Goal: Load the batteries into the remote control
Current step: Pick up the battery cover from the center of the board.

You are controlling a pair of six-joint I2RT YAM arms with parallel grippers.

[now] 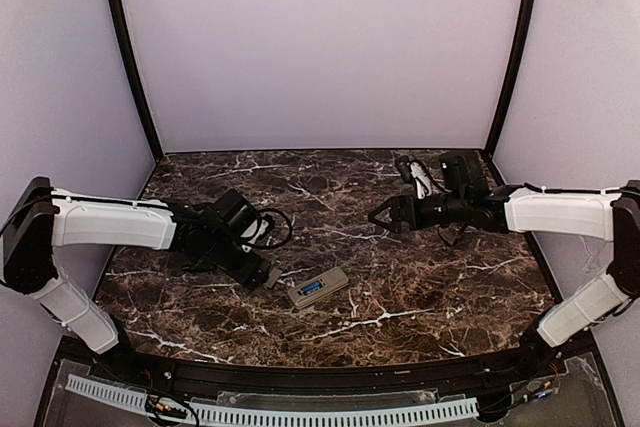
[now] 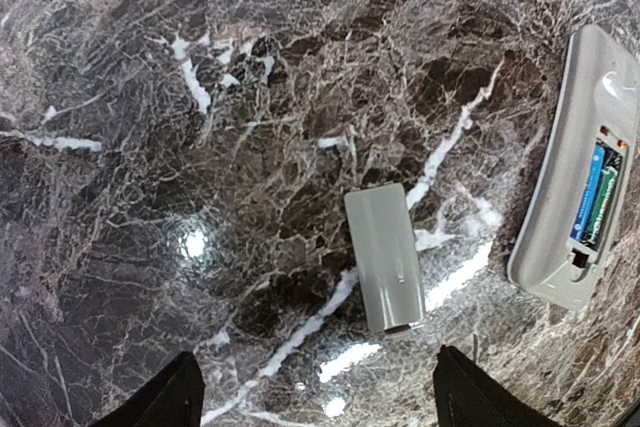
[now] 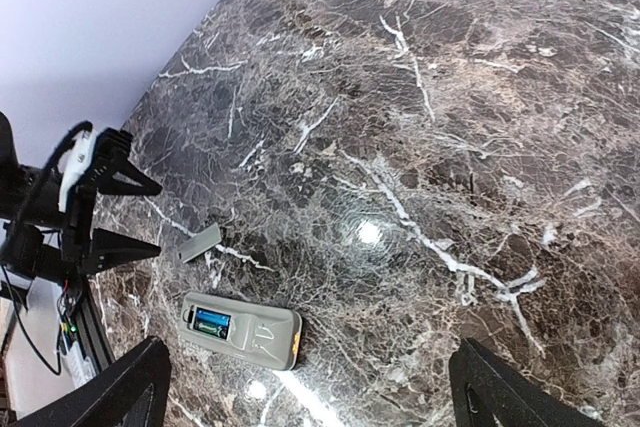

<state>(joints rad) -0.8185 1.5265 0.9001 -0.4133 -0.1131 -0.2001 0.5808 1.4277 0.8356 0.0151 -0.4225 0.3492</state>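
Left gripper [image 1: 268, 275]: released. We see both fingers [image 2: 165, 399] spread wide with nothing between them. It hangs low over the table [image 1: 420, 292], just at 9 o'clock of the remote control [image 1: 318, 288] in the top view.
Right gripper [image 1: 377, 215]: released too, fingers [image 3: 115, 392] wide apart and empty. It sits at roughly 1 o'clock of the remote control and well apart from it.
Remote control: lies flat on the marble with its grey back up and the battery recess uncovered. We place it at about 6 o'clock of the table centre. In the left wrist view it lies at 3 o'clock, partly cut by the frame edge.
Batteries [image 2: 597, 195]: two slim cells side by side inside the recess. We read blue wrap on one; the other looks darker and greenish. The right wrist view shows them [image 3: 210, 323] seated at the end of the remote control nearer the left arm.
Cover [image 2: 385, 257]: small flat grey piece on the table. It lies beside the remote control at its 9 o'clock in the left wrist view, near it but apart. It is below the left gripper's open span, and neither finger touches it.
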